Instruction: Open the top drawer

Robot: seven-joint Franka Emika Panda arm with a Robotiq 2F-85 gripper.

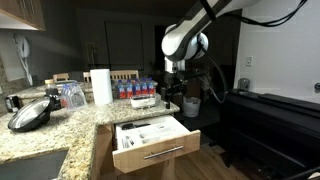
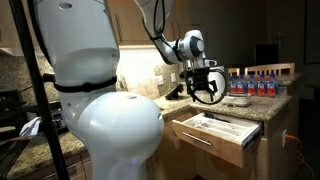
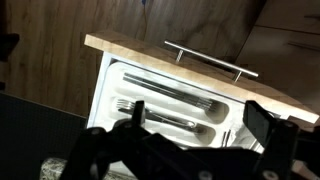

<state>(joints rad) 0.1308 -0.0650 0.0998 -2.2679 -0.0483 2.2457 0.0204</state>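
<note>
The top drawer (image 1: 155, 152) is pulled out, in both exterior views (image 2: 203, 142). It has a light-wood front and a slim silver bar handle (image 1: 158, 152). Its pale utensil tray (image 3: 160, 95) holds forks and other cutlery. In the wrist view the drawer front (image 3: 190, 58) and handle (image 3: 210, 60) lie above the tray. My gripper (image 1: 175, 93) hangs above the open drawer, apart from it; it also shows in an exterior view (image 2: 207, 90). In the wrist view its two dark fingers (image 3: 200, 115) are spread wide and hold nothing.
A granite counter (image 1: 60, 125) carries a paper towel roll (image 1: 101, 86), a row of bottles (image 1: 135, 89), a pan (image 1: 30, 115) and glasses (image 1: 72, 95). A dark cabinet (image 1: 270, 125) stands beside the drawer. The robot's white base (image 2: 100, 90) fills one view.
</note>
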